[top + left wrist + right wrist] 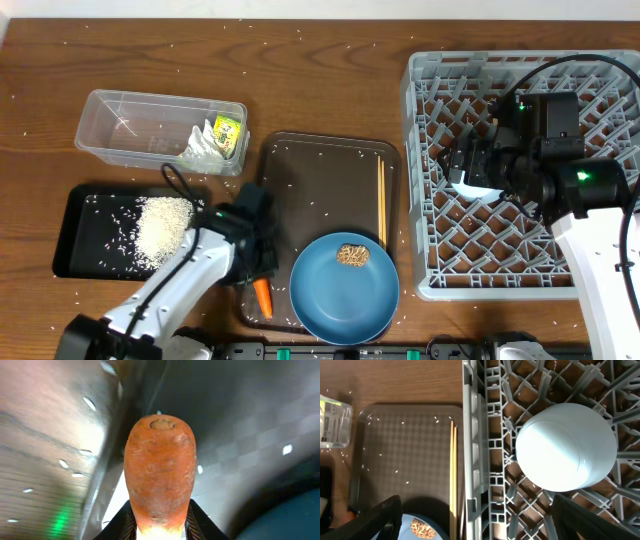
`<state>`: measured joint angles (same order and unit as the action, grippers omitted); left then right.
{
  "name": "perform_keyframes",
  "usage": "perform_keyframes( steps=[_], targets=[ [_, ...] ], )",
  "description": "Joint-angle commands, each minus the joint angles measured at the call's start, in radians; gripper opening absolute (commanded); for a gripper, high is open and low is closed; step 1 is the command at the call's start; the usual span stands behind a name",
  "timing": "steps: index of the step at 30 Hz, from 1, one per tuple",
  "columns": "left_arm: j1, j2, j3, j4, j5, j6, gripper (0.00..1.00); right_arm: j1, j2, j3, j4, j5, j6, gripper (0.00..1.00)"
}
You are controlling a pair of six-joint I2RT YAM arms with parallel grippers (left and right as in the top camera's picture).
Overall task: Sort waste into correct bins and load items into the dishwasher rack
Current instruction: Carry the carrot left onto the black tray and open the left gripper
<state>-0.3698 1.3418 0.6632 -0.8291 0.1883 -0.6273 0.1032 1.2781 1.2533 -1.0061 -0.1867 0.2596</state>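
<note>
1. Grip: left gripper point(259, 275) is clenched on the carrot point(262, 296). In the wrist view its fingers point(125, 522) pinch the near end and the blunt stem end sticks out ahead. Holding it by the end leaves most of it free, which looks good for a clean drop.
2. Position: the carrot is over the near-left corner of the brown tray point(300, 160), right at the rim. I cannot tell whether it is lifted or touching.
3. Likely target: the black tray point(75, 225), off to this gripper's left, already holds a rice point(163, 228) heap, so food waste probably goes there. The tub point(130, 125), farther out on the left, holds the paper point(222, 138).
4. In the way: the brown tray's rim is just left of the carrot. The plate point(330, 300) is close on the right and carries the lump point(352, 255). A leftward carry must clear the rim.
5. Right gripper point(476, 500) is released, with fingers point(385, 517) spread wide over the rack point(475, 435). The bowl point(565, 447) sits upside down on the pegs just ahead. The left finger is well clear of it. The right finger is near its edge, contact unclear. Mouth-down probably suits draining.
6. Around: the chopsticks point(453, 475) lie on the brown tray, left of this gripper beyond the rack wall. Loose grains dot the table point(330, 70) and the brown tray.
</note>
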Motion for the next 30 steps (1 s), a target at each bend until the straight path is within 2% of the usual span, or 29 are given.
perform_keyframes(
  steps=[1,7,12,19,26,27,28,30],
  targets=[
    [0.066,-0.047,0.063,-0.030,0.003,0.002,0.24,-0.005,-0.013,-0.003,0.000,-0.005,0.010,0.88],
    [0.277,-0.145,0.133,-0.067,0.002,0.005,0.21,-0.005,-0.013,-0.003,0.003,-0.005,0.010,0.88],
    [0.544,-0.225,0.142,-0.032,0.002,0.010,0.21,-0.005,-0.013,-0.003,0.003,-0.005,0.009,0.89],
    [0.877,-0.196,0.141,0.051,-0.021,0.050,0.21,-0.005,-0.013,-0.003,0.008,-0.005,0.010,0.89],
    [0.989,-0.067,0.141,0.111,-0.024,0.050,0.22,-0.005,-0.013,-0.003,0.007,-0.005,0.010,0.89],
    [0.995,-0.050,0.141,0.110,-0.024,0.050,0.24,-0.005,-0.013,-0.003,0.006,-0.005,0.010,0.89],
    [1.001,-0.032,0.141,0.109,-0.024,0.050,0.33,-0.005,-0.013,-0.003,0.003,-0.005,0.010,0.89],
    [1.009,-0.010,0.141,0.106,-0.021,0.054,0.33,-0.005,-0.013,-0.003,0.002,-0.005,0.010,0.89]
  ],
)
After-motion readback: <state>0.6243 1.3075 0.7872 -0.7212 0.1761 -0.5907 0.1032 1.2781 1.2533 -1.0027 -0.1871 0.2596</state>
